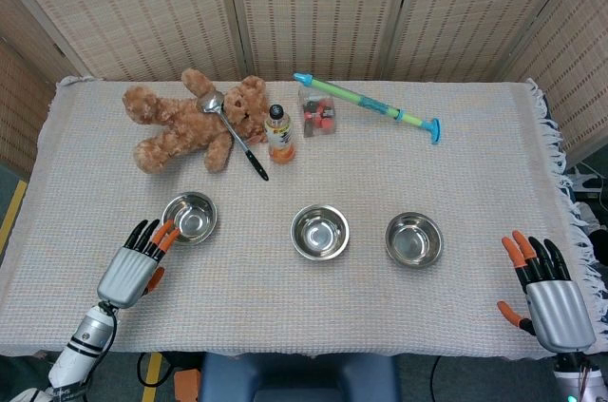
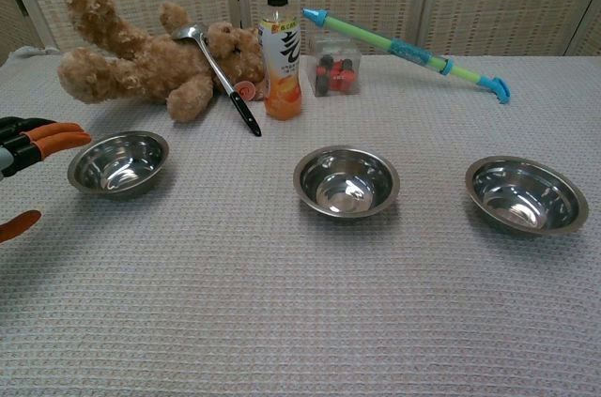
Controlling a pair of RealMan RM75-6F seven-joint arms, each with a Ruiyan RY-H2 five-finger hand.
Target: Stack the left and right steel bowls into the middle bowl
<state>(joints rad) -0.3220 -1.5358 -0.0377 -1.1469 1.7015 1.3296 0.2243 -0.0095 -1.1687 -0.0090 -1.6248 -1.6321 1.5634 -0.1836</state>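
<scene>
Three steel bowls stand in a row on the cloth: the left bowl (image 1: 189,217) (image 2: 119,163), the middle bowl (image 1: 319,232) (image 2: 346,181) and the right bowl (image 1: 413,239) (image 2: 525,194). All three are empty and apart from each other. My left hand (image 1: 135,265) (image 2: 26,172) hovers just left of the left bowl with its fingers spread, its fingertips (image 1: 163,234) close to the rim, holding nothing. My right hand (image 1: 550,299) is at the table's near right corner, fingers spread and empty, well clear of the right bowl; it does not show in the chest view.
At the back lie a teddy bear (image 1: 195,119) with a ladle (image 1: 235,135) across it, an orange drink bottle (image 1: 278,133), a small clear box of pieces (image 1: 317,114) and a blue-green toy syringe (image 1: 368,105). Woven screens stand behind the table.
</scene>
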